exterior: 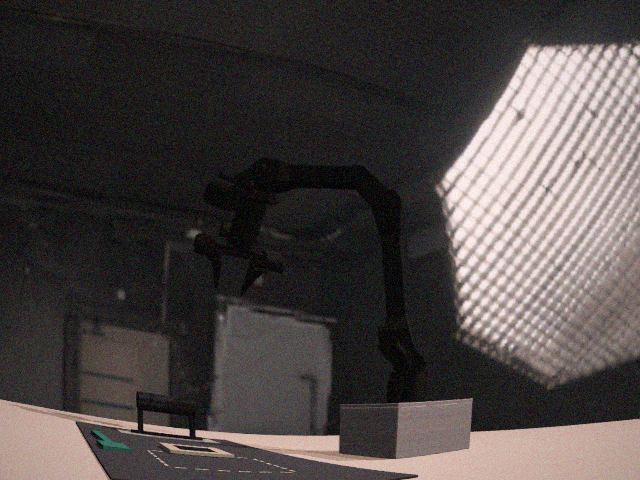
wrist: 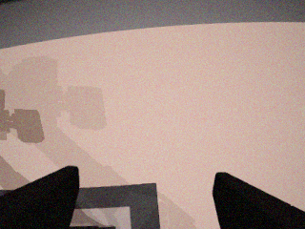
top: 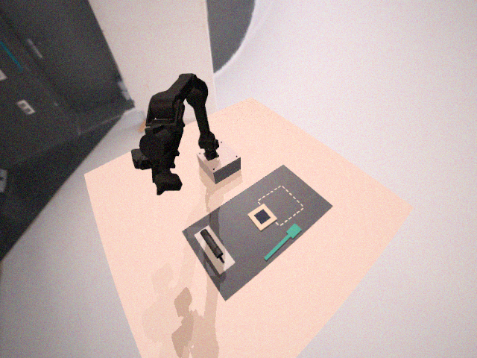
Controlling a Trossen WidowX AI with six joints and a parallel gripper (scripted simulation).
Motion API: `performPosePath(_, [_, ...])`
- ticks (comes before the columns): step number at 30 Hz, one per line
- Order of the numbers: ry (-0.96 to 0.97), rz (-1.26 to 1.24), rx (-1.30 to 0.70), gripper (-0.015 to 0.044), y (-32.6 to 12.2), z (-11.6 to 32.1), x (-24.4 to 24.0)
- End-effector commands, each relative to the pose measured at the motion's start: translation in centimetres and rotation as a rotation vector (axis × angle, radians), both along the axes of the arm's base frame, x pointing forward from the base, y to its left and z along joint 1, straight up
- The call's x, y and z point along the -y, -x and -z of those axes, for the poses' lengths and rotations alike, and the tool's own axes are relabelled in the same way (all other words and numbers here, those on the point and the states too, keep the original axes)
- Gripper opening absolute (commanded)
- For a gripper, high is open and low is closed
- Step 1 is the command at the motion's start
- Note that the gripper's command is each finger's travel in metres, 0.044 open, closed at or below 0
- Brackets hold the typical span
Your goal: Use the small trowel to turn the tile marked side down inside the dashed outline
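The tile [top: 262,216] [exterior: 196,448] lies flat on the mat [top: 235,281] [wrist: 144,205], its light side with a dark square mark facing up. It covers part of the left side of the dashed outline [top: 302,206]. A trowel-like tool [top: 212,243] [exterior: 165,404], a pale plate with a raised black handle, rests at the mat's left end; its plate also shows in the wrist view [wrist: 121,215]. A teal tool [top: 294,230] [exterior: 114,444] with a square blade and thin handle lies flat near the mat's front edge. My gripper [exterior: 229,290] [wrist: 147,181] is open and empty, high above the table.
The arm's grey base box [top: 227,171] [exterior: 434,428] stands behind the mat. The table edge [wrist: 143,29] crosses the top of the wrist view. Arm shadows fall on the table left of the mat and across its left part.
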State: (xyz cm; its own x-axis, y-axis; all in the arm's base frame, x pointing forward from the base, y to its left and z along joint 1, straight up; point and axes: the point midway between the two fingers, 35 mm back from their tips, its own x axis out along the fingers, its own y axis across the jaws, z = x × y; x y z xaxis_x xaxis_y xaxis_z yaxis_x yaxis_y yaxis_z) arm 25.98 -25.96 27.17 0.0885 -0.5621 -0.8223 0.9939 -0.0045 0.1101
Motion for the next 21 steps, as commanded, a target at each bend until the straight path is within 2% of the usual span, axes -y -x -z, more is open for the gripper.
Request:
performPosePath(1, [-0.035,-0.121,-0.063,0.0270,-1.7,1.5,0.0])
performPosePath(21, [-0.176,-0.724,-0.351,0.0270,-8.1,8.8,-1.0])
